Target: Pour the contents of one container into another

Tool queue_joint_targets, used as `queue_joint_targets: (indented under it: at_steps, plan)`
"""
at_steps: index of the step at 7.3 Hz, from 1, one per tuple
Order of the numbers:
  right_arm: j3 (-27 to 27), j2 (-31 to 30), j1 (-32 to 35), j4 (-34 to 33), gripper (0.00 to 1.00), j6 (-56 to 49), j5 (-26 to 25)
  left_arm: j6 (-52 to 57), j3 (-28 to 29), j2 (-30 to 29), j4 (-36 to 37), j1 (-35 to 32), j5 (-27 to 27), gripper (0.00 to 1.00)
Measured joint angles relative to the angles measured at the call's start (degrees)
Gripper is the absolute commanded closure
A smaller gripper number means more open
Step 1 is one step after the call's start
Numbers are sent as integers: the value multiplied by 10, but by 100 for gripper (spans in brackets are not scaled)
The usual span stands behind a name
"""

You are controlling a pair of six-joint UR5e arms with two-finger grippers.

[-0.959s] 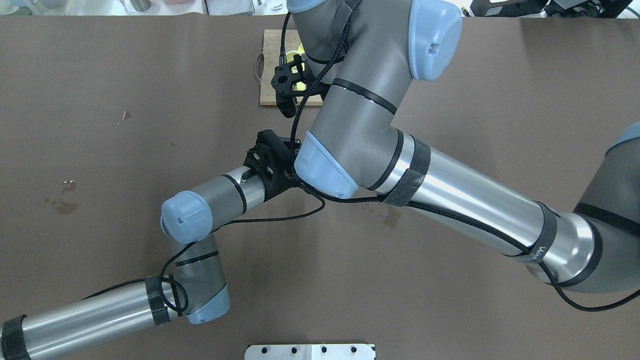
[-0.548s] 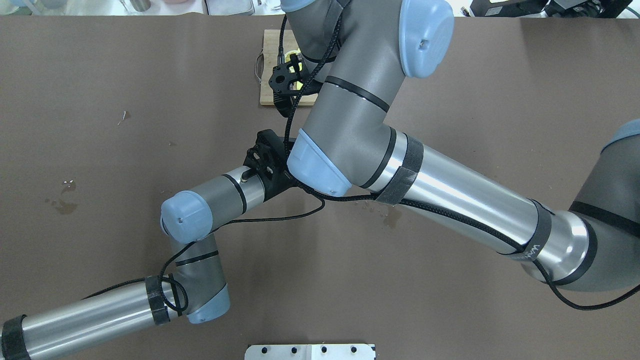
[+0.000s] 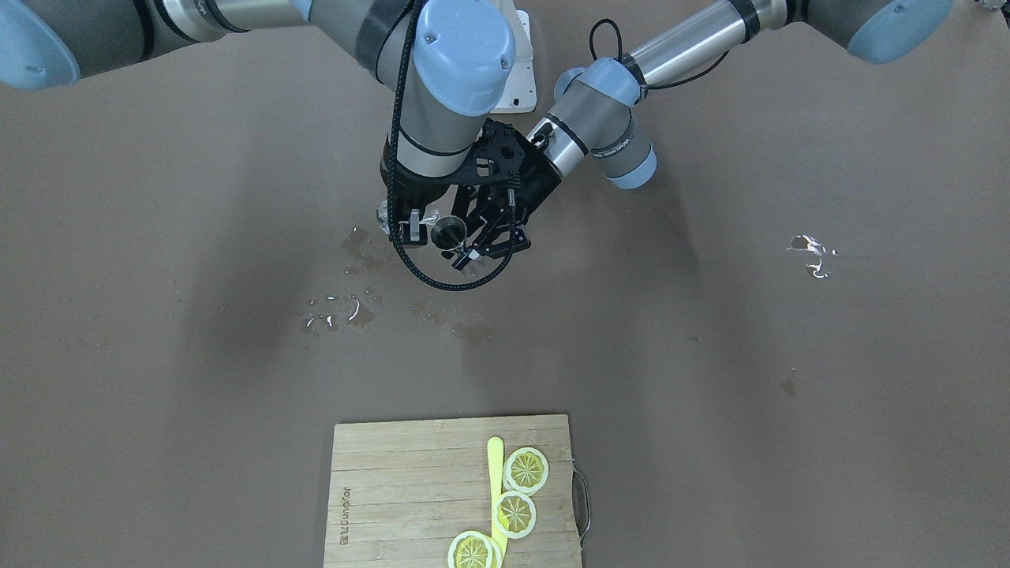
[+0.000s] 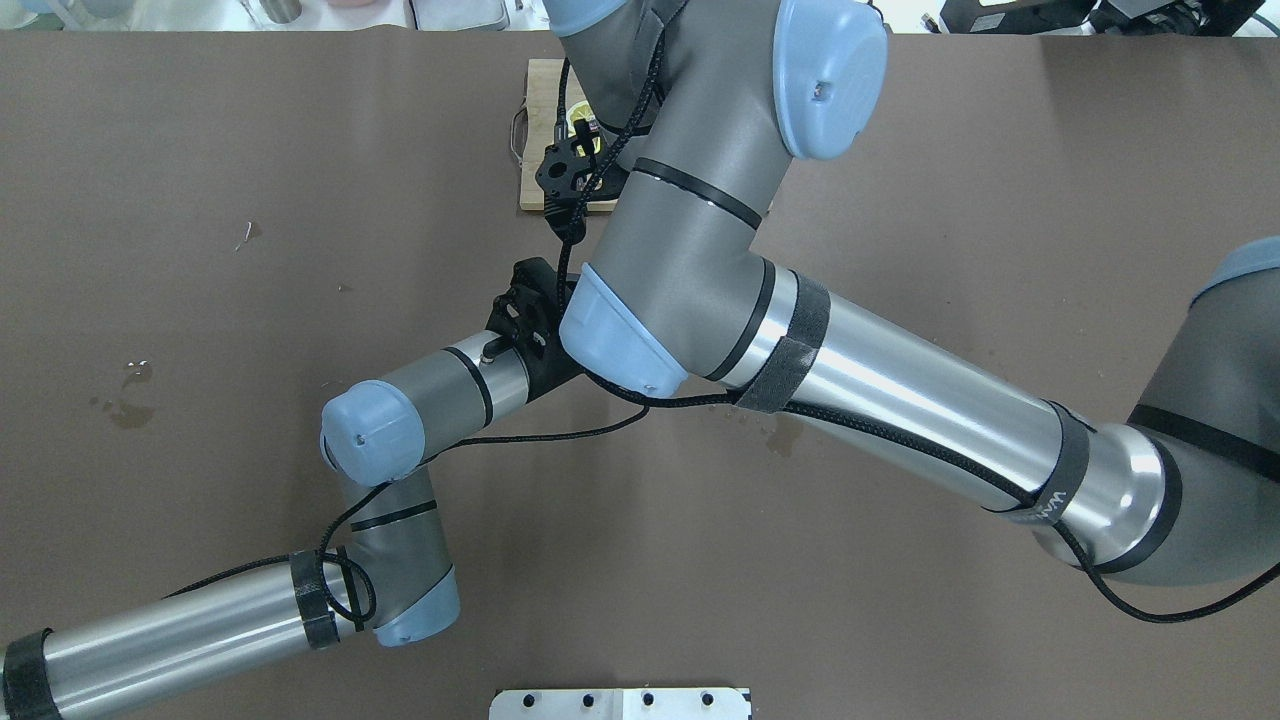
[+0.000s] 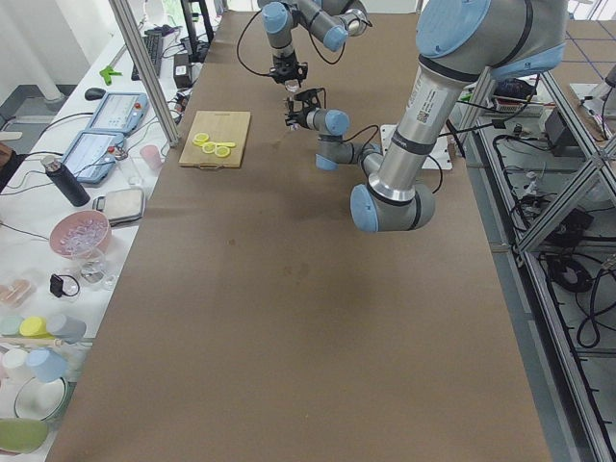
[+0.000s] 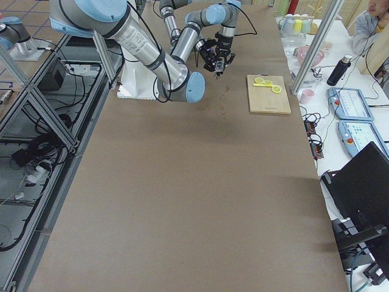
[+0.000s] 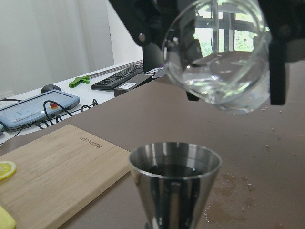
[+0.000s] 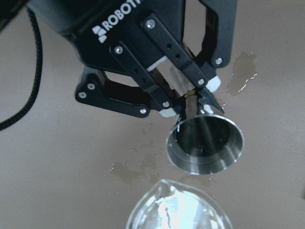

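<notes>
In the left wrist view the clear glass [image 7: 219, 62] hangs tilted, mouth toward the camera, with clear liquid pooled in its lower side. It is just above and behind the metal jigger [image 7: 175, 176], whose cup looks dark inside. My right gripper [image 7: 214, 47] is shut on the glass. In the right wrist view my left gripper [image 8: 190, 102] is shut on the waist of the jigger [image 8: 205, 138], and the glass rim [image 8: 178, 207] shows at the bottom edge. From the front, the jigger [image 3: 447, 233] and the glass [image 3: 426, 216] sit side by side above the table.
A wooden cutting board [image 3: 394, 473] with lemon slices [image 3: 525, 470] and a yellow knife lies at the operators' side. Wet spots [image 3: 347, 308] mark the brown table under the grippers. Shiny water drops lie on my left side. A person [image 6: 377, 24] sits beyond the table's far end.
My right arm has swung a little to the left in the overhead view, covering more of the cutting board. The left arm has stayed still.
</notes>
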Motion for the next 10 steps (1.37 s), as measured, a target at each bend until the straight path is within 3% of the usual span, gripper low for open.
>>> queue_joint_targets:
  at_steps: [10]
  plan:
    - [-90,48,1,-7,100,6,1,0,0,0,0,0,0,100]
